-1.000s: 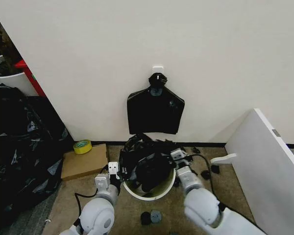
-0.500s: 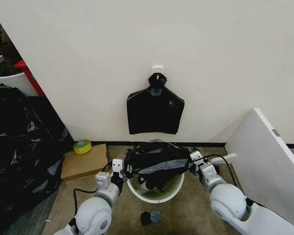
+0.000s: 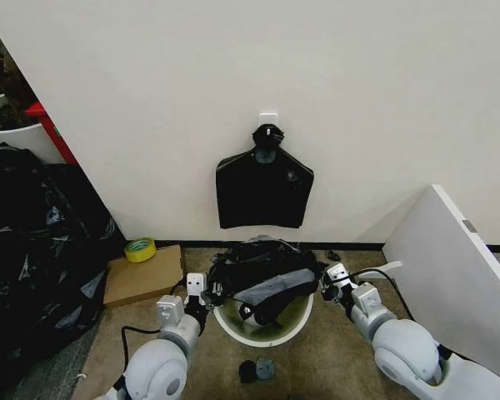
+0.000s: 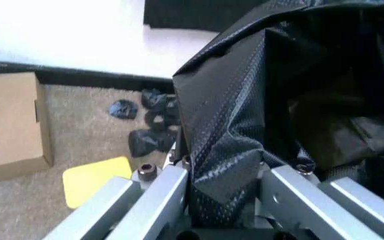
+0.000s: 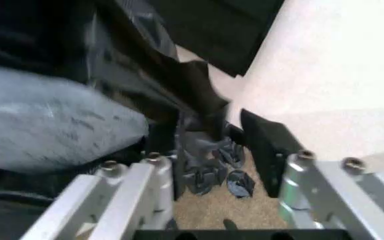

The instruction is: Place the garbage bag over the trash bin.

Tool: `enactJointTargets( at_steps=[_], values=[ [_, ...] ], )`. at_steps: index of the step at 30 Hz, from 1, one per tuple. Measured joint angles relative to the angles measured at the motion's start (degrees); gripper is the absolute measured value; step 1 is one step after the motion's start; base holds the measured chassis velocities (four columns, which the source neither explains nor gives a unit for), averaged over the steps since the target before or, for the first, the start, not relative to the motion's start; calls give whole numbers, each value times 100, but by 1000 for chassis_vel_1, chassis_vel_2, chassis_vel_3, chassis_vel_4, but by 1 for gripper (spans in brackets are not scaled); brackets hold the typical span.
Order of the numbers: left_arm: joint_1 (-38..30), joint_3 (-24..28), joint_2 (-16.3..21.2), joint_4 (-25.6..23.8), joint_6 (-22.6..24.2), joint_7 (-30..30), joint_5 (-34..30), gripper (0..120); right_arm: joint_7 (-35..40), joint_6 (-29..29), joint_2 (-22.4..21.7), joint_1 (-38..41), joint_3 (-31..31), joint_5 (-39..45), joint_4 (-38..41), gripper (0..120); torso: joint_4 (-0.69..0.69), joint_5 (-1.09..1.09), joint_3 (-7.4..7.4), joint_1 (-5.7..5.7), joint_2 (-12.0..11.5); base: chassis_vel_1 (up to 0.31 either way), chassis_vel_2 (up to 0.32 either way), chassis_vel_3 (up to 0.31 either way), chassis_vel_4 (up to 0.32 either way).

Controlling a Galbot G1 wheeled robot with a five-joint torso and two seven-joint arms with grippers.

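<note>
Above the trash bin (image 3: 262, 329) on the floor, the left end effector (image 3: 202, 293) pinches an edge of the garbage bag (image 3: 262, 279) while the right end effector opens to let go of its edge.

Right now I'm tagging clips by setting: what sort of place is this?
Probably a storage or utility corner indoors: carpet against a plain wall, a heap of black plastic, a cardboard box with tape, a leaning white panel.
</note>
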Motion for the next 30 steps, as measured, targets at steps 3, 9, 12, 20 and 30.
enactJointTargets(
  at_steps=[3,9,12,20,30],
  values=[
    [-12,-13,22,34,28,-36,-43,2,-133,97,-74,-362,442,74,148,46,1,1,0,0,0,0,0,0,0],
    [-14,-23,55,35,52,-83,-117,2,-690,445,-96,-1119,1583,69,476,68,0,0,0,0,0,0,0,0,0],
    [-15,-23,66,35,68,-105,-133,2,-862,609,-82,-1344,1841,-10,593,74,1,1,0,0,0,0,0,0,0],
    [-87,-16,62,71,182,-222,-322,2,-2256,1943,-133,-2605,2283,-1234,1033,100,0,0,0,0,0,0,0,0,0],
    [-65,9,25,-74,269,-209,-312,2,-2537,1707,-281,-1640,556,-2280,860,100,2,0,0,0,0,0,0,0,0]
  ],
)
